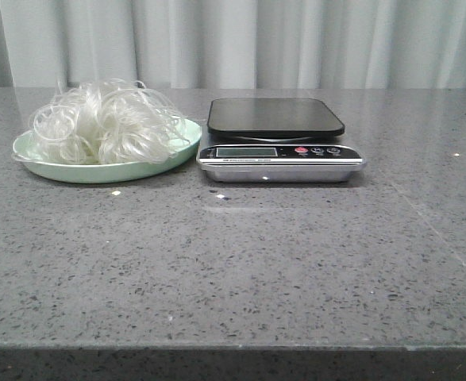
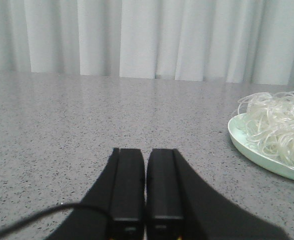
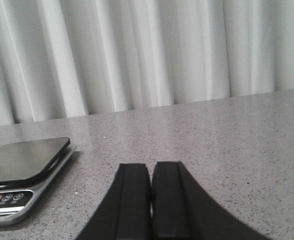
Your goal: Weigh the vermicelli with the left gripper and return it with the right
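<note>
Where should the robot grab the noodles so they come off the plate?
Probably at the top middle of the vermicelli, coming straight down. The tangle heaps highest there, above the plate rim, so the strands should bunch between the fingers. The left gripper is shut and would need to open first.

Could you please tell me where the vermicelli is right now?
In the front view, the vermicelli sits heaped on the pale green plate at the table's left, right beside the kitchen scale.
</note>
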`<state>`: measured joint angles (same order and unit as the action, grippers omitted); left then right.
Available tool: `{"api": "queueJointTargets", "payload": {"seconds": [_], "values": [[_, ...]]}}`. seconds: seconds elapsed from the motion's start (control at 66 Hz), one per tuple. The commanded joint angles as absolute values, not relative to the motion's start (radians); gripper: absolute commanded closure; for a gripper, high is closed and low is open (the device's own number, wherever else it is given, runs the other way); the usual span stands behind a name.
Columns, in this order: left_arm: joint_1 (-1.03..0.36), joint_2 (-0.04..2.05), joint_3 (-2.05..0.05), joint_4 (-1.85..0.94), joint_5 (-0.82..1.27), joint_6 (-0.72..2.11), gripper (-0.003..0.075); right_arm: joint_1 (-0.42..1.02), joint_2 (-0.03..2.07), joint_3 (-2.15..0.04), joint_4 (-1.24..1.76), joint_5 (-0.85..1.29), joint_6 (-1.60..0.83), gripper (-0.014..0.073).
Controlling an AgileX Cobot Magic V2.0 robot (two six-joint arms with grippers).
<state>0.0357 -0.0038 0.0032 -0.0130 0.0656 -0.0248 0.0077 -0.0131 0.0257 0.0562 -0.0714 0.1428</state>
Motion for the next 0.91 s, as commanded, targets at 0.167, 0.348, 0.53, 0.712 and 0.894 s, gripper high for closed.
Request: {"api": "queueJointTargets", "payload": {"seconds": [0.167, 0.348, 0.53, 0.712, 0.894], "values": [[0.038, -0.024, 0.011, -0.013, -0.015, -0.034, 0.0594, 0.004, -0.027, 0.020, 0.071, -0.156, 0.048, 0.0426], [0.038, -0.024, 0.011, -0.013, -0.015, -0.034, 0.0594, 0.004, -0.027, 0.020, 0.079, -0.156, 0.048, 0.0426], [0.038, -0.024, 0.011, -0.013, -0.015, -0.034, 0.0594, 0.004, -0.027, 0.020, 0.079, -0.156, 0.048, 0.0426], [0.038, -0.024, 0.011, -0.013, -0.015, -0.034, 0.0594, 0.004, -0.027, 0.020, 0.079, -0.156, 0.048, 0.0426], [0.038, -0.024, 0.011, -0.013, -0.015, -0.034, 0.0594, 0.004, -0.027, 0.020, 0.079, -0.156, 0.048, 0.0426]]}}
